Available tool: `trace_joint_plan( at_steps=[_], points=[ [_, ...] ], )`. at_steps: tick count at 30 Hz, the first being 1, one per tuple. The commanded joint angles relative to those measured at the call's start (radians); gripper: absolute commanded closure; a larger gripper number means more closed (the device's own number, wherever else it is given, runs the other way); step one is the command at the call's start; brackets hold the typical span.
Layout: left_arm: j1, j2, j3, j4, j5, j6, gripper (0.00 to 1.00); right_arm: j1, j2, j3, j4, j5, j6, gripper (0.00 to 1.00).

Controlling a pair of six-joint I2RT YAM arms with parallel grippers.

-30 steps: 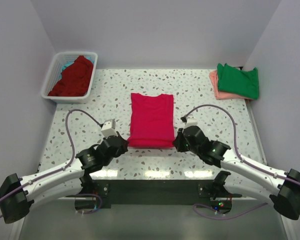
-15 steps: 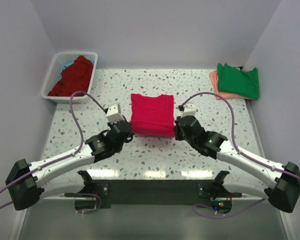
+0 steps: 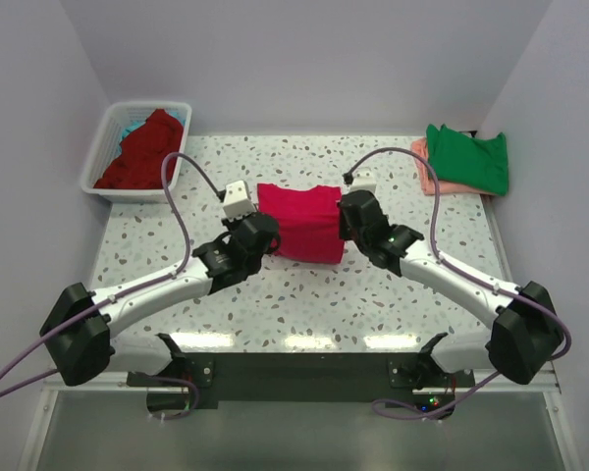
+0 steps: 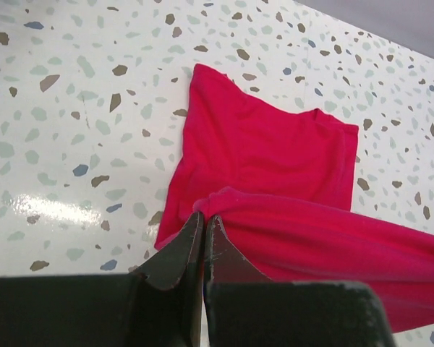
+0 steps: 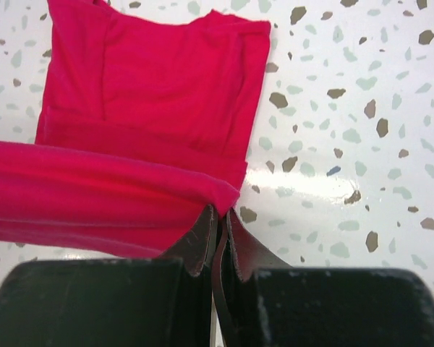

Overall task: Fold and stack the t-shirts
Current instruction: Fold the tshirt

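A crimson-pink t-shirt (image 3: 302,218) lies mid-table, its near hem lifted and carried over its far half. My left gripper (image 3: 262,234) is shut on the hem's left corner (image 4: 206,202). My right gripper (image 3: 344,224) is shut on the hem's right corner (image 5: 228,196). The raised hem stretches between them as a band (image 5: 94,191) above the flat cloth (image 4: 260,144). A green t-shirt (image 3: 468,157) lies on a salmon-pink one (image 3: 424,169) at the far right. A dark red t-shirt (image 3: 142,149) fills the white basket (image 3: 100,152), with a bit of teal cloth (image 3: 130,128) behind it.
Purple cables loop over both arms. Grey walls close the table on the left, back and right. The speckled tabletop (image 3: 304,294) shows bare in front of the shirt.
Both grippers have moved away from me with the shirt's near hem, from the near edge to over its middle. The shirt now looks about three quarters as long.
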Motion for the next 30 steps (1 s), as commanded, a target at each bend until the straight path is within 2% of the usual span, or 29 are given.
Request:
trace_joint_plan(
  at_steps=[1, 11, 21, 30],
  points=[
    [0.060, 0.045, 0.069, 0.091, -0.073, 0.062, 1.00, -0.061, 0.054, 0.081, 0.082, 0.003, -0.054, 1.00],
    [0.172, 0.261, 0.197, 0.243, -0.022, 0.202, 1.00, -0.145, 0.289, 0.225, 0.156, -0.046, -0.097, 1.00],
    [0.261, 0.547, 0.422, 0.295, 0.093, 0.280, 1.00, -0.233, 0.568, 0.448, 0.173, -0.079, -0.097, 1.00],
    [0.315, 0.760, 0.618, 0.286, 0.151, 0.323, 1.00, -0.285, 0.751, 0.618, 0.153, -0.096, -0.111, 1.00]
  ],
)
